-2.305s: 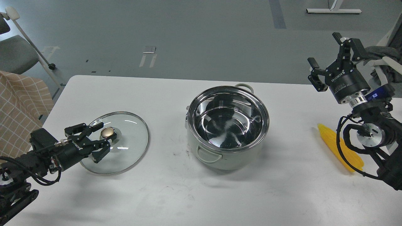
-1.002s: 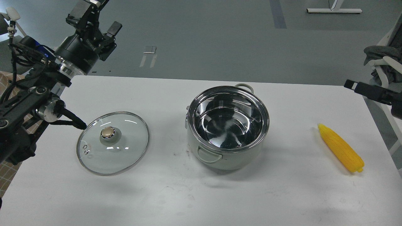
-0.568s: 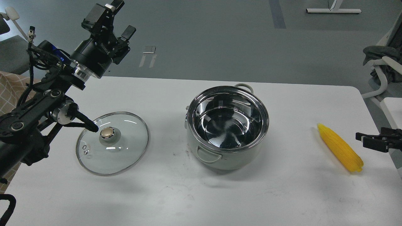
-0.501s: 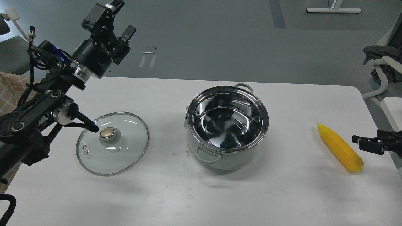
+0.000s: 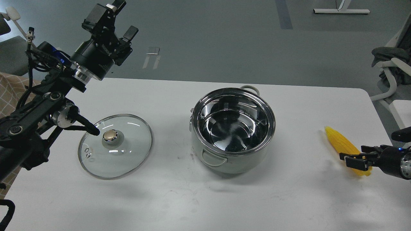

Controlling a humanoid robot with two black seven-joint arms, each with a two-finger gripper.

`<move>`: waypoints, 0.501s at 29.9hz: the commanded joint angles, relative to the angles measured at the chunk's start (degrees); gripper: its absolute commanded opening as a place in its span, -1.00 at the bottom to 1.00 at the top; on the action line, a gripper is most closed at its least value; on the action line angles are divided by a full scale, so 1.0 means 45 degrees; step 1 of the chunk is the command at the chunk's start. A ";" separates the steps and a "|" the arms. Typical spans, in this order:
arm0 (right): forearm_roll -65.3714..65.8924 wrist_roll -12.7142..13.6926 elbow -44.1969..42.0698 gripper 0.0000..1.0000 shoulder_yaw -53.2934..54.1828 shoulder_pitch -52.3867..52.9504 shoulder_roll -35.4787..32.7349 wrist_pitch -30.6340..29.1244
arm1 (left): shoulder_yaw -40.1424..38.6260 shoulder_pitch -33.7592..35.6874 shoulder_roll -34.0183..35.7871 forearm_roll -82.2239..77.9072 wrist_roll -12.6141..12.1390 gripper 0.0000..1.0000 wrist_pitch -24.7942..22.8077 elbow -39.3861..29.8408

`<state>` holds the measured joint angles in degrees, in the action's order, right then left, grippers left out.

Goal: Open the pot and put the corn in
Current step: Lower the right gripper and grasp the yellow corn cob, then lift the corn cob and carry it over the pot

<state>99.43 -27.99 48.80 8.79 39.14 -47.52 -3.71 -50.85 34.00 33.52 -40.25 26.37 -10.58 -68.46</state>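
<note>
The pale grey-green pot [image 5: 224, 165] stands open at the table's middle, its shiny steel inside empty. Its glass lid [image 5: 128, 154] with the brass-coloured knob lies flat on the table to the left. The yellow corn [image 5: 338, 141] lies on the table at the right, tip pointing away from me. My right gripper [image 5: 354, 154] comes in low from the right edge, open, with its fingers on either side of the corn's thick near end. My left gripper [image 5: 124, 17] is open and empty, raised high above the table's back left corner.
The white table [image 5: 205, 199] ends close behind the pot and just right of the corn. My left arm's elbow and cables [image 5: 64, 115] hang over the lid's left edge. Chairs stand off both sides of the table.
My right gripper has come down and moved left along the table to the corn's thick end. My left arm has risen high from low by the lid. The corn, the pot and the lid have not moved.
</note>
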 commanded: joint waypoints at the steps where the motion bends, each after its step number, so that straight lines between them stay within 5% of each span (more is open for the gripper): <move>1: 0.0170 -0.0003 -0.0082 -0.66 -0.0097 -0.0007 0.0072 0.0122 | -0.0028 -0.0016 0.0012 -0.0001 0.0000 0.94 -0.0012 -0.0002; 4: 0.0327 -0.0003 -0.0082 -0.99 -0.0117 -0.0026 0.0053 0.0220 | -0.0048 -0.0016 -0.0007 -0.0001 0.0000 0.94 -0.0012 -0.0022; 15: 0.0054 -0.0003 0.2199 -1.00 -0.0039 0.2545 -0.2111 0.0182 | -0.0048 -0.0016 -0.0086 -0.0001 -0.0020 0.94 0.0008 -0.0139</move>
<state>100.22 -28.00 54.65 8.73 44.85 -53.35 -2.03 -51.07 33.93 33.23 -40.25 26.37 -10.58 -68.89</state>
